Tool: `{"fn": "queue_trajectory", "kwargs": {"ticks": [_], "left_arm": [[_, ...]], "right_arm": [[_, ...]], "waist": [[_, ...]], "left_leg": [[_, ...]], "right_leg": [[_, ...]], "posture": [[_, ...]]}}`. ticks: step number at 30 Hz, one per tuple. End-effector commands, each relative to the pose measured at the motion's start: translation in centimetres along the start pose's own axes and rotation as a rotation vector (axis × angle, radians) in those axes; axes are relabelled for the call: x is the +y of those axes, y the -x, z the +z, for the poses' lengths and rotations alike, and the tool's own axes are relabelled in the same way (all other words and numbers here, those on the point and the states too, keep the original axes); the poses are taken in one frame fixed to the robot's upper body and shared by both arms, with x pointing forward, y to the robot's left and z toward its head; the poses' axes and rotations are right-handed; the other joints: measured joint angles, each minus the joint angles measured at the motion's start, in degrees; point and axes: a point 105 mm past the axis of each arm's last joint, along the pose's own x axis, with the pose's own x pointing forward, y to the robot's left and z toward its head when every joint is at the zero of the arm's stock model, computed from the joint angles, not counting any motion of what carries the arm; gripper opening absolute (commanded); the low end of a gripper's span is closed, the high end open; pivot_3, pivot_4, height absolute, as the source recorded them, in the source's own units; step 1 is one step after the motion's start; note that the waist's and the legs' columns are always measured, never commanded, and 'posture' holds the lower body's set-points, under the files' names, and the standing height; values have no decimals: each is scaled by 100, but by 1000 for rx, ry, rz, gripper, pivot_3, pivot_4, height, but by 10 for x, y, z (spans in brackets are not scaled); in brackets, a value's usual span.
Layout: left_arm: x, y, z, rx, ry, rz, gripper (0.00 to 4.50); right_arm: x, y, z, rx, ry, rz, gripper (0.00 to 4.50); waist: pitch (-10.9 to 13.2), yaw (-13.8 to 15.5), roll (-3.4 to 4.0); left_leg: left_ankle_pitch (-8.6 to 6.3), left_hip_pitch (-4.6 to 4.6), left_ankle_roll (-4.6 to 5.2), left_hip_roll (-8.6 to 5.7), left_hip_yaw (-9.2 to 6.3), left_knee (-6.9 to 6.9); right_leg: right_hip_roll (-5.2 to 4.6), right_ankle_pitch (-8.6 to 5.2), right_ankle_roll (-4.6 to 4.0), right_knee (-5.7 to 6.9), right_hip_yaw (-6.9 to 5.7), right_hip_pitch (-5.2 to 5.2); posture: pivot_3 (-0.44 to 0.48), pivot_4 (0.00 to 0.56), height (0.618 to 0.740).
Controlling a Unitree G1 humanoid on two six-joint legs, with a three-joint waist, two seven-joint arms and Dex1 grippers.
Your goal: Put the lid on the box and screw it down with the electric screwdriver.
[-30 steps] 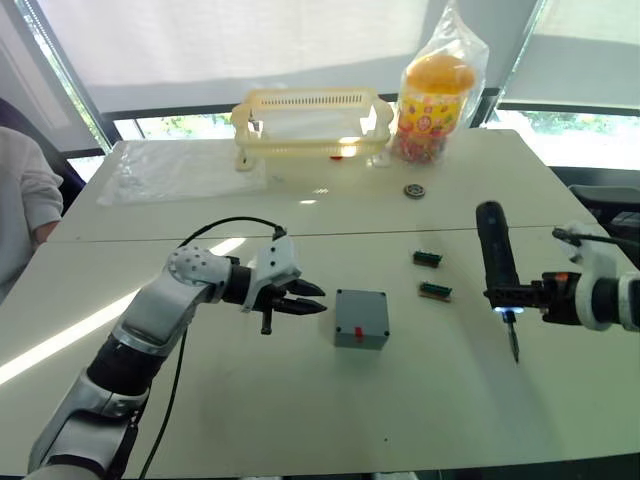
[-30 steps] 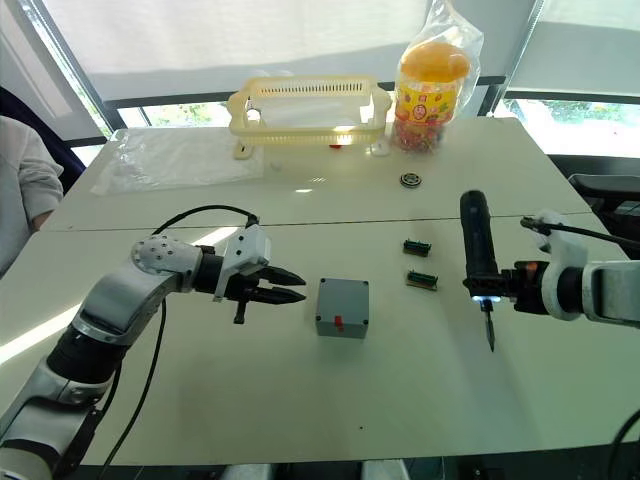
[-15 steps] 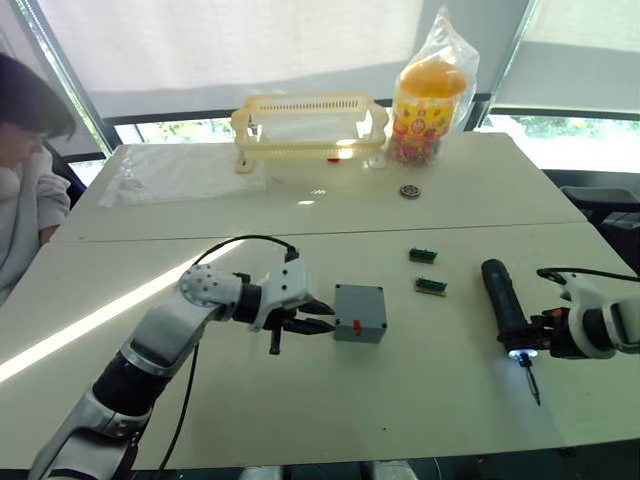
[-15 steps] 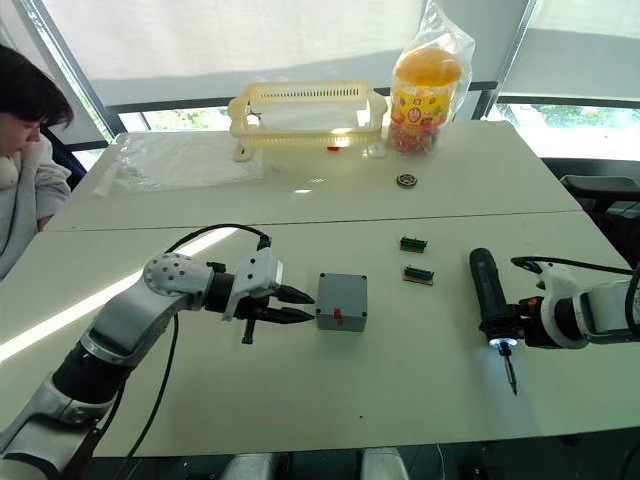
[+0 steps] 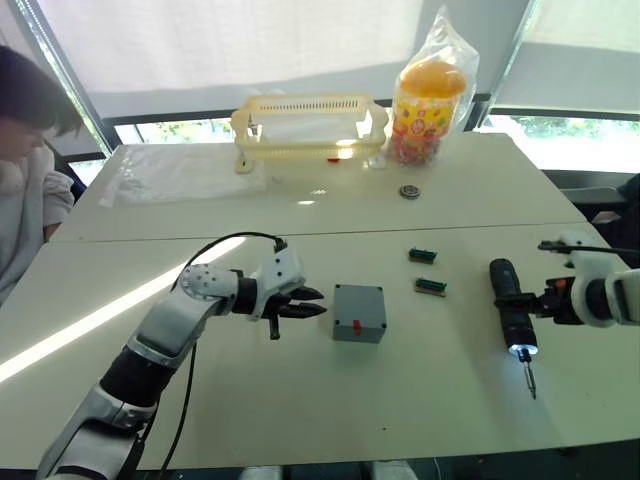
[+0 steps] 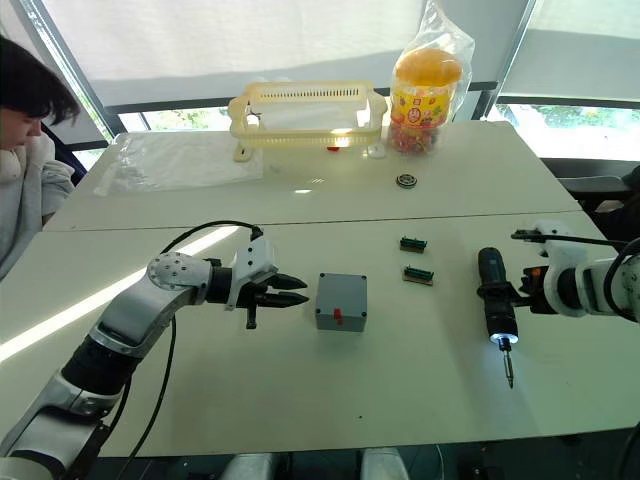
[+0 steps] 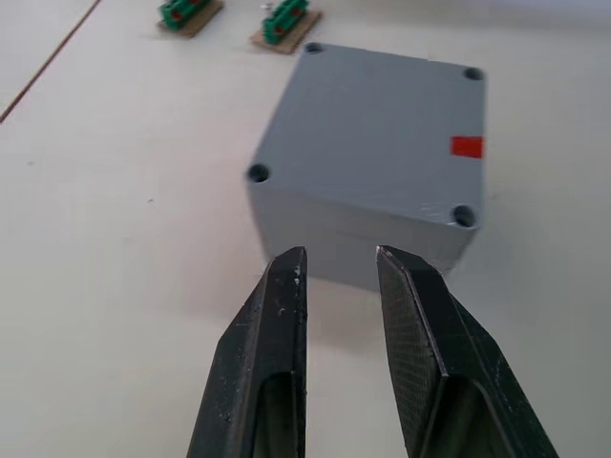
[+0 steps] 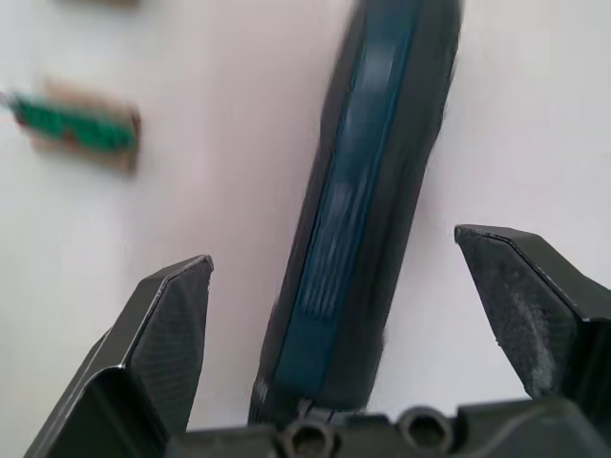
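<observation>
Right pincer (image 8: 344, 286) spread wide, fingers clear of the electric screwdriver (image 6: 493, 305), which lies flat on the tabletop (image 6: 330, 400), tip light on. Left pincer (image 7: 341, 260) narrowly parted, empty, just short of the box (image 5: 360, 313), lid (image 7: 377, 124) seated on it

- The box (image 5: 360, 313) sits in the middle of the table (image 5: 300, 400), with its lid (image 7: 377, 119) on top;
- the left gripper (image 5: 308, 303) is just left of the box;
- the electric screwdriver (image 5: 512, 311) lies far right;
- the basket (image 5: 311, 124) stands at the back.
</observation>
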Motion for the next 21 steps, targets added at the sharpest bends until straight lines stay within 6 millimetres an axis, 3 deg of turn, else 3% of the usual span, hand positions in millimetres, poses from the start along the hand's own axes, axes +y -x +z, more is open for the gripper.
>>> {"fn": "queue_trajectory", "kwargs": {"ticks": [1,4,6,9,13,21], "left_arm": [[20,3,5,-41,17,77,1125],[28,-1,-6,-20,45,94,1125],[26,-7,-13,-5,55,76,1125],[22,-15,-18,3,73,44,1125],[15,-24,-20,8,79,1,1125],[1,-36,-17,23,53,-70,1125]], "right_arm": [[11,15,39,-198,177,26,4444],[57,24,49,-321,289,246,4444],[96,29,30,-311,355,433,4444],[133,29,-9,-231,398,595,4444],[159,20,-46,-176,415,659,4444],[186,-6,-65,-194,373,697,4444]], "waist": [[0,1,-1],[-1,8,-2],[-1,10,-3],[-1,48,-11],[0,110,-15],[-4,107,-18]], "left_leg": [[0,0,0,0,0,-1],[0,0,0,0,-1,-4],[0,0,0,0,-6,-5],[0,0,0,1,-19,-6],[0,-2,0,-9,-17,10],[6,17,-11,-6,-14,22]], "right_leg": [[0,1,2,0,0,0],[0,2,5,1,-2,-1],[1,3,6,5,-4,0],[1,2,7,9,-16,4],[-10,4,10,7,-14,13],[-6,11,1,5,-6,34]], "posture": [[0,150,740],[0,150,740],[0,150,740],[0,150,740],[0,150,740],[0,150,740]]}}
